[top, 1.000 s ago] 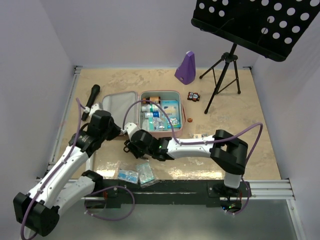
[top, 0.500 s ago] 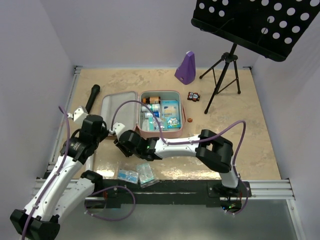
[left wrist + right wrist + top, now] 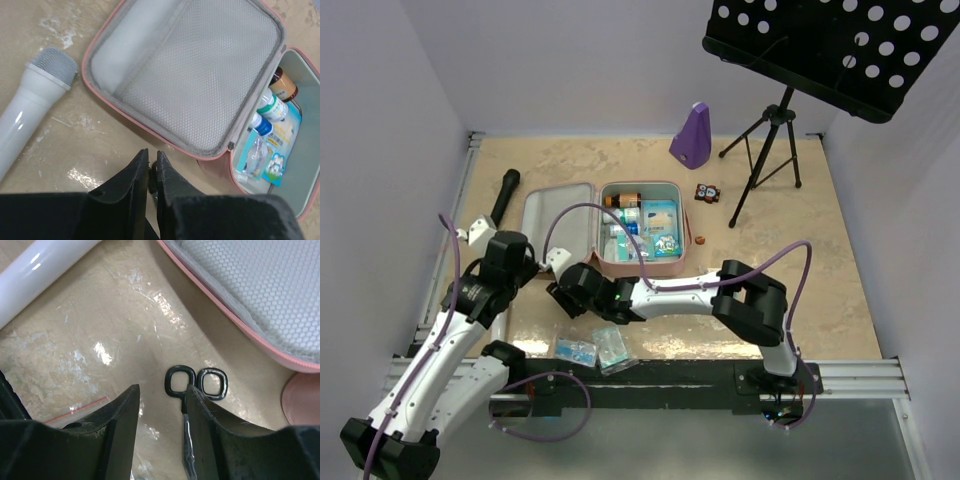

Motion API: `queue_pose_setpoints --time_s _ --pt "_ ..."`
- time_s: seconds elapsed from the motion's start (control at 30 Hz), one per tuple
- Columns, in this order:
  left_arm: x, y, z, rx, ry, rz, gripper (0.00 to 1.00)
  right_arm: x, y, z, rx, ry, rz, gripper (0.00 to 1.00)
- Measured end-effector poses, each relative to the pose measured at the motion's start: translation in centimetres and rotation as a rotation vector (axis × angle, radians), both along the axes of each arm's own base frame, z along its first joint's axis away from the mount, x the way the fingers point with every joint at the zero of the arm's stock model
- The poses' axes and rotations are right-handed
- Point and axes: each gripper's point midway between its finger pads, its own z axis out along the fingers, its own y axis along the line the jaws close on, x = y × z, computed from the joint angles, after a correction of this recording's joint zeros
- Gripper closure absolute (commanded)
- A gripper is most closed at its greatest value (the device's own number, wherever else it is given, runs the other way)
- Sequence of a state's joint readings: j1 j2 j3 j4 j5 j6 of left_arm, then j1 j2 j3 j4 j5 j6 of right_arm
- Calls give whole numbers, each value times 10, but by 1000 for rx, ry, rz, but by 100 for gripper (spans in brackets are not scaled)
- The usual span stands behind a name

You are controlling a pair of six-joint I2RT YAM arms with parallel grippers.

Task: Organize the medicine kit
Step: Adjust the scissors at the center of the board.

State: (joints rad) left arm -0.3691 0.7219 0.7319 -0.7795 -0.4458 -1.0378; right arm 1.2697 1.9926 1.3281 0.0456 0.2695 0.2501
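Observation:
The pink medicine kit [image 3: 595,262] lies open, its mesh-lined lid [image 3: 200,75] flat to the left and its base [image 3: 305,165] holding bottles and packets. Small scissors with black handle loops [image 3: 196,382] lie on the table just in front of the lid's edge. My right gripper [image 3: 161,392] hangs open over them; its right finger [image 3: 210,425] covers part of the blade and nothing sits between the fingers. My left gripper [image 3: 152,155] hovers high before the lid's near rim [image 3: 165,146], its fingers a narrow slit apart with something dark in the gap.
A white microphone [image 3: 35,107] lies left of the lid. Two clear packets [image 3: 592,349] lie near the arm bases. A purple metronome [image 3: 692,135] and a music stand tripod [image 3: 765,150] stand at the back. Small bits [image 3: 708,192] lie right of the kit.
Both grippers have drawn back from the kit's front left corner toward the left. The left fingers have parted slightly.

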Motion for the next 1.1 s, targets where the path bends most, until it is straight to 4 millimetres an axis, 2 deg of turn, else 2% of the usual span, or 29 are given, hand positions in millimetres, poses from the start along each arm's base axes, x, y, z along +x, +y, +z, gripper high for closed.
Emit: queue_pose_setpoints --time_s 0.2,0.27,0.3,0.33,0.4,0.43,0.47,0.6,0.7,0.83,0.9,1.1 --pt "6 -19 -2 -84 5 -69 81 1 -20 4 -12 8 -16 50" --pt "12 -20 -2 -116 -1 -70 77 1 -29 3 -19 14 -25 48" --pt "14 -19 -4 -122 0 -69 68 0 -33 3 -22 16 -28 47" --pt "16 -18 -7 -127 5 -70 54 1 -37 4 -24 18 -31 44" --pt "18 -18 -12 -129 16 -80 19 0 -41 6 -20 20 -31 37" --pt "19 -18 -14 -128 23 -89 6 -1 -42 7 -15 24 -27 34" --pt "19 -19 -15 -127 25 -100 0 -4 -42 9 -8 31 -18 34" --pt "21 -15 -13 -131 18 -83 0 -7 -38 22 36 37 5 40" --pt "25 1 -3 -122 3 -39 1 -6 -34 24 44 32 6 45" --pt "37 27 22 -156 -45 15 5 -2 -26 14 22 28 9 46" --pt "41 36 28 -187 -59 30 7 -1 -26 4 1 30 12 47" --pt "44 16 32 -290 -64 -76 11 0 -32 -25 -68 42 6 50"
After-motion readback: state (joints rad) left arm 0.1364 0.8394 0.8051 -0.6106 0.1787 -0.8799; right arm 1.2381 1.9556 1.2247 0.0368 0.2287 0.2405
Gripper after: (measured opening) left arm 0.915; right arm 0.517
